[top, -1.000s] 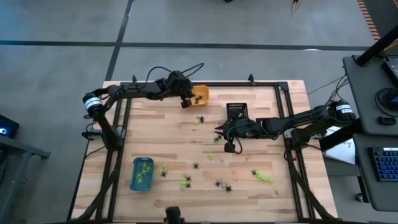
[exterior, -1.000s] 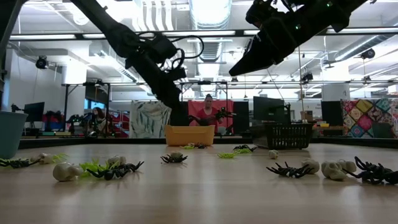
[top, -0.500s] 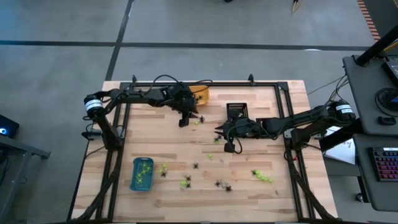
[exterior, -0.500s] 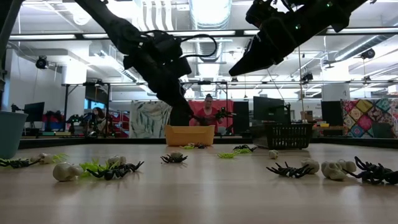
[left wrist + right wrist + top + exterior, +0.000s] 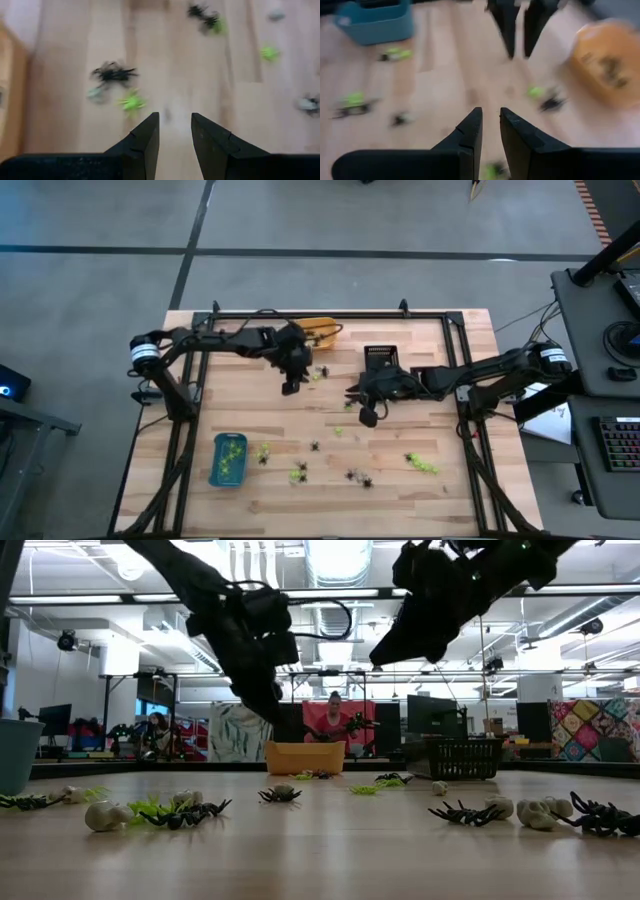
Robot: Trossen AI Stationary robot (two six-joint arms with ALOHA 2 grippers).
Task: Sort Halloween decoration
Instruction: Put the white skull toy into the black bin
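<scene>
Near the blue tray (image 5: 228, 458) lie small plastic trinkets (image 5: 300, 471), lime-green and black spidery ones, scattered on the wooden table (image 5: 250, 410). Farther off, my right gripper (image 5: 366, 417) hangs slightly parted and empty. Nearer to the blue tray, my left gripper (image 5: 290, 388) also holds nothing, just beside the orange tray (image 5: 322, 330).

Lab: ceiling ducts (image 5: 335, 560), monitors (image 5: 432, 715)

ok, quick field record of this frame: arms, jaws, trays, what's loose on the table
left gripper: hovering beside the orange tray, jaws apart, nothing between them
right gripper: mid-table, near the black tray, jaws slightly apart, empty
blue tray: near left side, lime-green pieces inside
loose trinkets: lime-green cluster, black spiders, scattered on the table
</scene>
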